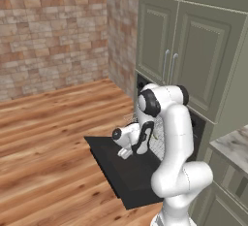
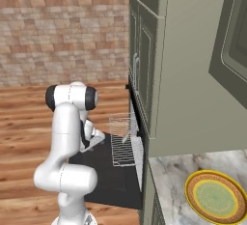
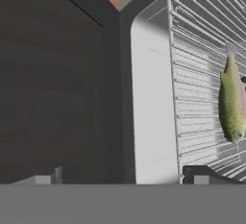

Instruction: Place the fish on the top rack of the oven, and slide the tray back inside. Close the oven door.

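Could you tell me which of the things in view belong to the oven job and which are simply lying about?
Job:
- fish, lying on the top rack
- top rack, pulled out
- oven door, folded down
- open pincer, above the door's edge

Lying about:
- yellow plate on the marble counter
- grey-green cabinets

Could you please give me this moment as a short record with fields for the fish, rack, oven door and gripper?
fish: lying flat on the top rack, free of the jaws
top rack: pulled out over the oven door
oven door: open, folded down flat
gripper: above the door, beside the rack's edge, jaws wide apart, empty
plate: yellow, orange-rimmed, on the marble counter
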Motion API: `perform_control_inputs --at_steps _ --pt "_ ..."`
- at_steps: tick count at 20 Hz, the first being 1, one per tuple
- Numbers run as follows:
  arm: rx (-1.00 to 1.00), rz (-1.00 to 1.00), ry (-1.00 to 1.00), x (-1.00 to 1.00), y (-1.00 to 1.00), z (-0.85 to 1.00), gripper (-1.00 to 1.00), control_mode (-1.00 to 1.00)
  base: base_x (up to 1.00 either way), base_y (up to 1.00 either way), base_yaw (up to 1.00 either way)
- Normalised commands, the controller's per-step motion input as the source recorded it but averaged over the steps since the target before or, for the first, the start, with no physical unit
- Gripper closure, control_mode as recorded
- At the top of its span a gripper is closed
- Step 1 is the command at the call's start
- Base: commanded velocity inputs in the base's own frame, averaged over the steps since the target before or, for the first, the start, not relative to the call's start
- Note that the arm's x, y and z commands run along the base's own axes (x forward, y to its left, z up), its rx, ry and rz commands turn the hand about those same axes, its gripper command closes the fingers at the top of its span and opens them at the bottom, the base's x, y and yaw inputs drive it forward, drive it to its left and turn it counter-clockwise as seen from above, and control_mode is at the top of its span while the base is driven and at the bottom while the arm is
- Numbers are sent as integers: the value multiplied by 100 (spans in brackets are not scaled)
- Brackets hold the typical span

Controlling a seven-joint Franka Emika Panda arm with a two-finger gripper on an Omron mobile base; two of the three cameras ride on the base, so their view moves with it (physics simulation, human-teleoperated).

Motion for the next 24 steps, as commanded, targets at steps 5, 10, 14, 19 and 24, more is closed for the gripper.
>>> perform_control_inputs --at_steps 5,10,14,19,24 --pt "0 0 0 13 0 0 -100 -100 0 0 0" --pt "0 0 0 15 0 -24 -100 -100 0 0 0" --pt "0 0 0 18 0 -37 -100 -100 0 0 0" --pt "0 0 1 18 -5 -28 -100 -100 0 0 0" --pt "0 0 1 19 -4 -11 -100 -100 0 0 0"
